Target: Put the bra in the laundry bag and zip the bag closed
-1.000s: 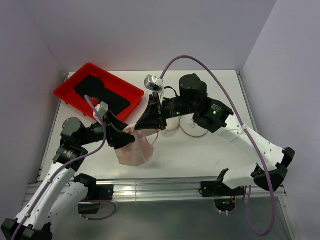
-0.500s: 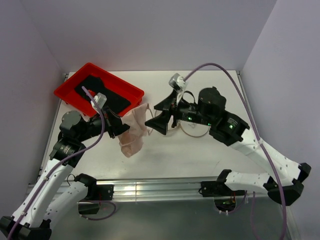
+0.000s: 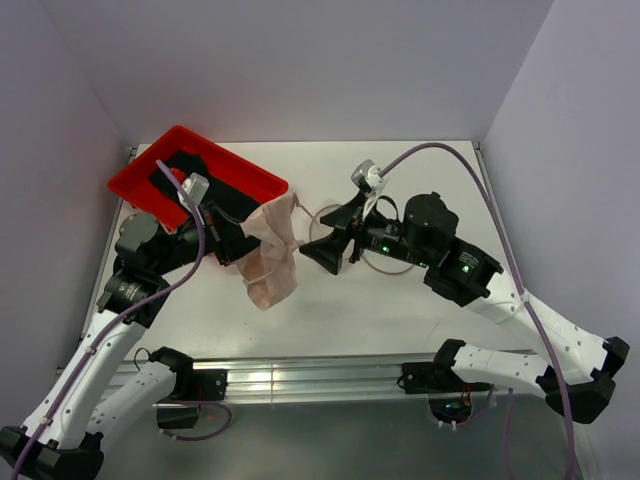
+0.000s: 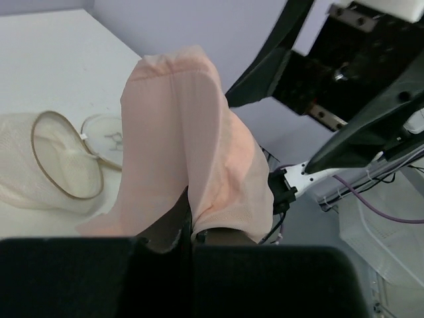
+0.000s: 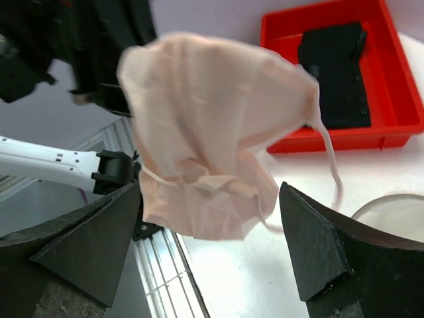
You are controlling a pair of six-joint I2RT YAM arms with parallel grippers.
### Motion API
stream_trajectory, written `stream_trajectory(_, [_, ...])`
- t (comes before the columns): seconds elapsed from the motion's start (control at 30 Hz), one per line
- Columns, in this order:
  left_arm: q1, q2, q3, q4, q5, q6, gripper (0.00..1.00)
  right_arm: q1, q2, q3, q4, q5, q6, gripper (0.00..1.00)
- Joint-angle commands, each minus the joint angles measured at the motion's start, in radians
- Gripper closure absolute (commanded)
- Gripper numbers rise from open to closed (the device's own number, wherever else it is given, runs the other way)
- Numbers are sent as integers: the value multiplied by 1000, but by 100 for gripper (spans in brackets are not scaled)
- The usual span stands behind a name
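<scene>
Left gripper (image 3: 236, 246) clamped shut on one edge of the bra (image 3: 270, 258), centre-left in top view; one bra, held up off the table (image 3: 400, 315), bunched, thin strap trailing on its right side; right gripper (image 3: 328, 254) just right of it, jaws wide apart, gripping nothing, pointed at the fabric; bra blocks most of the right wrist view between those fingers; one laundry bag (image 4: 30, 165) lying on the table beyond, white mesh, hoop rims showing, small black glasses-shaped mark (image 4: 114, 139) on its flat face; right arm covers much of it from above; one red tray (image 5: 384, 136) upper left of top view, one black cloth (image 5: 334, 73) inside.
</scene>
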Motion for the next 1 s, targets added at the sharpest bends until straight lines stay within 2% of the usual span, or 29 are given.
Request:
stream_trajectory(0.0, [-3, -14, 68, -6, -21, 53, 100, -3, 54, -3, 67, 11, 40, 8])
stream_trajectory(0.1, [-3, -23, 34, 115, -1, -3, 100, 23, 91, -80, 173, -37, 112, 6])
stream_trajectory(0.27, [-4, -14, 5, 190, 43, -67, 100, 79, 140, -143, 316, -3, 157, 6])
stream_trajectory(0.37, [-4, -24, -1, 195, 45, -79, 100, 82, 160, -162, 376, -8, 189, 10])
stream_trajectory(0.47, [-4, -31, 2, 181, 43, -73, 100, 93, 178, -173, 416, -46, 208, 21])
stream_trajectory(0.5, [-4, -32, 2, 178, 47, -70, 100, 96, 181, -182, 430, -73, 218, 43])
stream_trajectory(0.57, [-4, -29, 8, 161, 42, -55, 100, 97, 175, -196, 463, -81, 228, 67])
stream_trajectory(0.6, [-4, -31, 18, 131, 37, -46, 100, 97, 160, -208, 465, -68, 229, 91])
stream_trajectory(0.63, [-4, -31, 25, 115, 34, -27, 100, 97, 148, -215, 462, -22, 228, 100])
stream_trajectory(0.77, [-4, -34, 60, 26, -5, 43, 100, 93, 56, -245, 399, 105, 202, 100])
stream_trajectory(0.8, [-4, -32, 78, -38, -33, 71, 100, 88, 39, -259, 388, 122, 189, 100])
stream_trajectory(0.97, [-4, -20, 124, -129, -82, 135, 100, 65, -73, -271, 261, 196, 143, 100])
